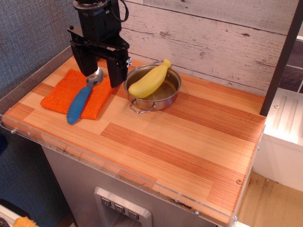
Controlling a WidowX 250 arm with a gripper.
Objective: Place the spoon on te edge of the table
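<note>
The spoon [78, 105] lies on the orange cloth at the left of the table [189, 137]. Its blue ribbed handle points toward the front left edge and its silver bowl points back. My gripper [102, 79] hangs directly over the spoon's bowl. It is open, with its two black fingers [117, 75] standing on either side of the bowl. The fingers do not grip the spoon.
An orange cloth [59, 94] lies under the spoon near the left rim. A metal pot [166, 98] with a yellow banana-shaped toy [147, 81] stands just right of the gripper. A clear acrylic rim [118, 166] runs along the table's front edge.
</note>
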